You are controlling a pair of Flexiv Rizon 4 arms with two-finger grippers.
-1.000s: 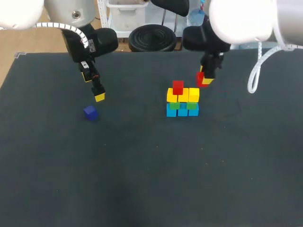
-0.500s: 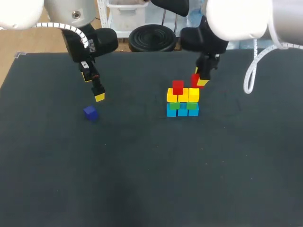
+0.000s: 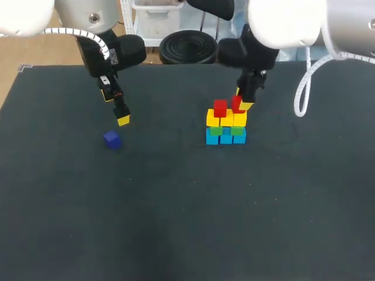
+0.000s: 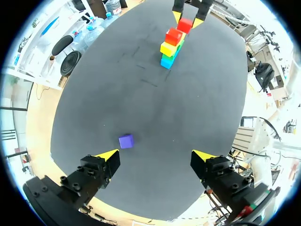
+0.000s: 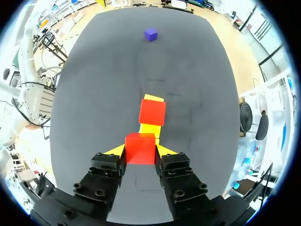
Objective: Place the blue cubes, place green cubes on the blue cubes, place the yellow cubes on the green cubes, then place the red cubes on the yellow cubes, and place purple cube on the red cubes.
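A stack stands right of the table's middle: blue cubes [image 3: 226, 139] at the bottom, green cubes [image 3: 215, 131] on them, yellow cubes [image 3: 240, 118] above. One red cube [image 3: 220, 108] sits across the left and middle yellow cubes. My right gripper [image 3: 241, 100] is shut on a second red cube [image 5: 140, 148], held just over the right side of the stack, beside the placed red cube [image 5: 152, 112]. The purple cube [image 3: 112, 139] lies alone at the left. Above and just behind it my left gripper [image 3: 115, 109] hangs open, and the purple cube [image 4: 126, 141] lies ahead of its left finger.
The dark table [image 3: 187, 222] carries nothing besides the stack and the purple cube. My right arm comes in from the upper right and hangs over the stack.
My right gripper has carried its red cube leftward, from beside the stack's right end to over its top. The left arm and the purple cube have not moved.
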